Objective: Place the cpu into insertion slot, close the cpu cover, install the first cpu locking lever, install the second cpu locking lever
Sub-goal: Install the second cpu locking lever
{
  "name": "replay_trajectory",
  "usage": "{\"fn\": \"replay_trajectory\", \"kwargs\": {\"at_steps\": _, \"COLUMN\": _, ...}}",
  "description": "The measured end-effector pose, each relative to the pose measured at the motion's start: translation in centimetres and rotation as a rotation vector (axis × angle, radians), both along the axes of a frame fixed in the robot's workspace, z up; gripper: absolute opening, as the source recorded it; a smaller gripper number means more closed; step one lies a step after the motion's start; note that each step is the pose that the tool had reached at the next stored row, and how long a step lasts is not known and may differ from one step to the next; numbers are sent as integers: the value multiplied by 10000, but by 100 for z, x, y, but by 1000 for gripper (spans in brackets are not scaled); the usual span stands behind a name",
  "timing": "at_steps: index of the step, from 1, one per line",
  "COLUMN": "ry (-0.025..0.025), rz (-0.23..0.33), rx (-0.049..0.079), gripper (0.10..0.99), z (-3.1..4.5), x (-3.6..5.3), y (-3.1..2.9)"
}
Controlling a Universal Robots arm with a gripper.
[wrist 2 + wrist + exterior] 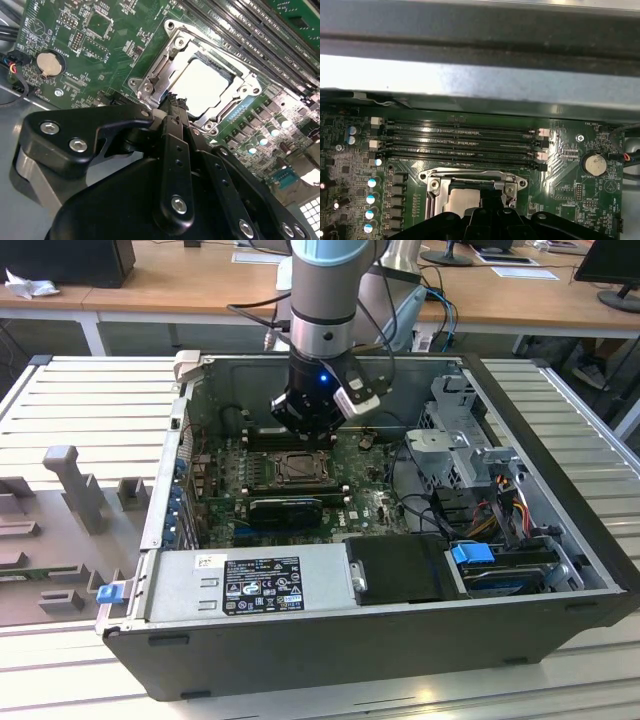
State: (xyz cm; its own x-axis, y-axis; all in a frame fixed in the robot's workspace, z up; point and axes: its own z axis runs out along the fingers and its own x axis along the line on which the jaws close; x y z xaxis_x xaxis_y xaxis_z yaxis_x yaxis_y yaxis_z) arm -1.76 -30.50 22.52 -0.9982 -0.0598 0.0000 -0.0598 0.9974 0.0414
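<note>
The cpu (202, 85) lies flat in its socket on the green motherboard, its pale metal top showing. The cpu cover (172, 50) lies down around it as a silver frame. My gripper (173, 102) is shut with nothing held, and its black tip hovers above the socket's edge beside a corner of the frame. In the first wrist view the cpu (460, 202) and the cpu cover (470, 175) sit just beyond the gripper (490, 199). In the exterior view the gripper (305, 440) hangs inside the open case right above the socket (300, 468). I cannot make out the locking levers' positions.
Memory slots (465, 142) run beside the socket, with the case wall (470, 90) behind them. A coin battery (50, 63) sits on the board. The power supply (250, 585), a drive cage (460, 430) and loose cables (500, 505) crowd the case. Grey fixtures (70, 480) stand at the exterior view's left.
</note>
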Motion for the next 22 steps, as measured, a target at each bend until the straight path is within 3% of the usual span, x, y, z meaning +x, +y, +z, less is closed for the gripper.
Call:
{"fn": "replay_trajectory", "kwargs": {"at_steps": 4, "ry": -1, "rz": 0, "rx": 0, "gripper": 106, "z": 2, "x": 0, "y": -35}}
{"fn": "replay_trajectory", "kwargs": {"at_steps": 7, "ry": 0, "rz": 0, "rx": -2, "gripper": 106, "z": 51, "x": 0, "y": -39}}
{"fn": "replay_trajectory", "kwargs": {"at_steps": 9, "ry": 0, "rz": 0, "rx": -3, "gripper": 106, "z": 127, "x": 0, "y": -40}}
{"fn": "replay_trajectory", "kwargs": {"at_steps": 11, "ry": -1, "rz": 1, "rx": 0, "gripper": 106, "z": 131, "x": 0, "y": -56}}
{"fn": "replay_trajectory", "kwargs": {"at_steps": 17, "ry": 4, "rz": 1, "rx": -2, "gripper": 106, "z": 129, "x": -1, "y": -283}}
{"fn": "replay_trajectory", "kwargs": {"at_steps": 18, "ry": 29, "rz": 0, "rx": -2, "gripper": 106, "z": 120, "x": -1, "y": -346}}
{"fn": "replay_trajectory", "kwargs": {"at_steps": 20, "ry": 138, "rz": 0, "rx": 73, "gripper": 106, "z": 93, "x": -1, "y": -453}}
{"fn": "replay_trajectory", "kwargs": {"at_steps": 22, "ry": 149, "rz": 2, "rx": 247, "gripper": 106, "z": 83, "x": -1, "y": -523}}
